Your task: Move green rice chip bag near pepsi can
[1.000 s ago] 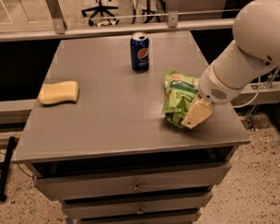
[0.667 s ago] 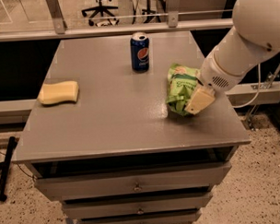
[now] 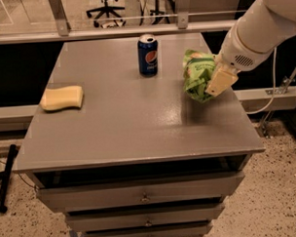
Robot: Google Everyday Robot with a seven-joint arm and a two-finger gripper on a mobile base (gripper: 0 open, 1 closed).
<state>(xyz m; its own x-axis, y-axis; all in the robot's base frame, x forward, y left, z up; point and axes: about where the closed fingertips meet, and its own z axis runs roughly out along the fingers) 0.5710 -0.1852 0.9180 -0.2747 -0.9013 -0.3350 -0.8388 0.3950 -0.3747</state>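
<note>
The one mark that reads is the round red-white-blue Pepsi logo on the can (image 3: 148,55), which stands left of the gripper (image 3: 214,84) in the view, apart from it. The gripper, over the right side of the table (image 3: 129,126), grips the bag (image 3: 196,70). The bag's lettering cannot be read.

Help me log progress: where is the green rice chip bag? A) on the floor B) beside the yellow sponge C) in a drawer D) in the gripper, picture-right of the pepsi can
D: the gripper is shut on the green rice chip bag, picture-right of the pepsi can, far from the sponge.
</note>
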